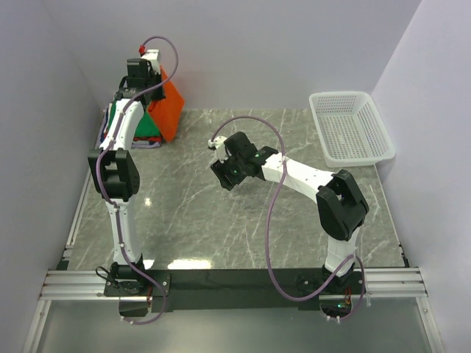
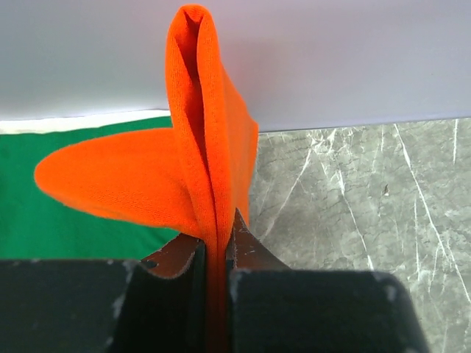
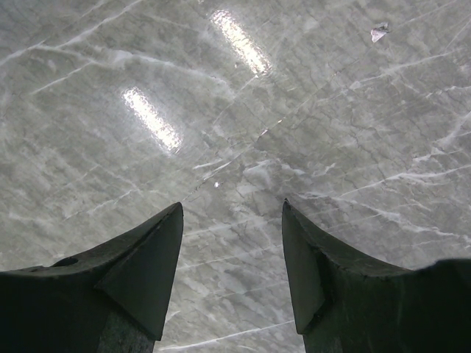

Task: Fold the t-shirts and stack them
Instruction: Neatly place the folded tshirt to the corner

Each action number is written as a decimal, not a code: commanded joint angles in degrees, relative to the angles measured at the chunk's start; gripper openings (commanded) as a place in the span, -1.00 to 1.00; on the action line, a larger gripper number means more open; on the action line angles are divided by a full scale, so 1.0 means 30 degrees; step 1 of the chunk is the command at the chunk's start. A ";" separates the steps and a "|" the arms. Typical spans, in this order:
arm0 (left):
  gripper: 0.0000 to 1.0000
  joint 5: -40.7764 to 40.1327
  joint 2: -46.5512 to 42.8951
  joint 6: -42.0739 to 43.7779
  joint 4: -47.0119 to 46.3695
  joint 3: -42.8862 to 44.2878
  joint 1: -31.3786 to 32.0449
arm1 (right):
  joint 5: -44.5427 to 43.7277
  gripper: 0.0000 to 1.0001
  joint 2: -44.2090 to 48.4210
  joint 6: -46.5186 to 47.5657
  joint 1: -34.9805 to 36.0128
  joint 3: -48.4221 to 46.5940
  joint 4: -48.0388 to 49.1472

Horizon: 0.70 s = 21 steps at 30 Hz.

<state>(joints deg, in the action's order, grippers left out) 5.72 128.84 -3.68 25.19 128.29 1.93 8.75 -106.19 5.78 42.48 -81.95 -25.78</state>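
At the back left corner my left gripper [image 1: 147, 70] is raised and shut on a fold of the bright orange t-shirt [image 1: 171, 107], which hangs from it down to the pile. In the left wrist view the orange t-shirt [image 2: 199, 147] is pinched between the two fingers [image 2: 246, 246], my left gripper [image 2: 215, 243] closed tight on the cloth. Under it lies a green t-shirt [image 1: 147, 126], also in the left wrist view [image 2: 66, 228]. My right gripper [image 1: 221, 176] hovers over mid-table, and in its own view my right gripper [image 3: 232, 243] is open with bare marble between its fingers.
A white lattice basket [image 1: 350, 129] stands at the back right. The grey marble tabletop [image 1: 243, 228] runs to walls at the left, back and right. A small white fleck [image 3: 379, 31] lies on the marble ahead of the right gripper.
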 commanded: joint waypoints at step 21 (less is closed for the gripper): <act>-0.99 0.1317 -0.1988 0.0436 -0.0574 0.0861 -0.1229 | 0.0246 0.25 0.0652 -0.0169 -0.0127 -0.0368 0.0068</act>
<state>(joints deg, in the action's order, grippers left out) 7.90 126.30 -2.57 26.09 129.05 -0.08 9.06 -106.19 5.76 42.48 -81.95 -25.78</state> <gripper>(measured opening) 0.118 0.630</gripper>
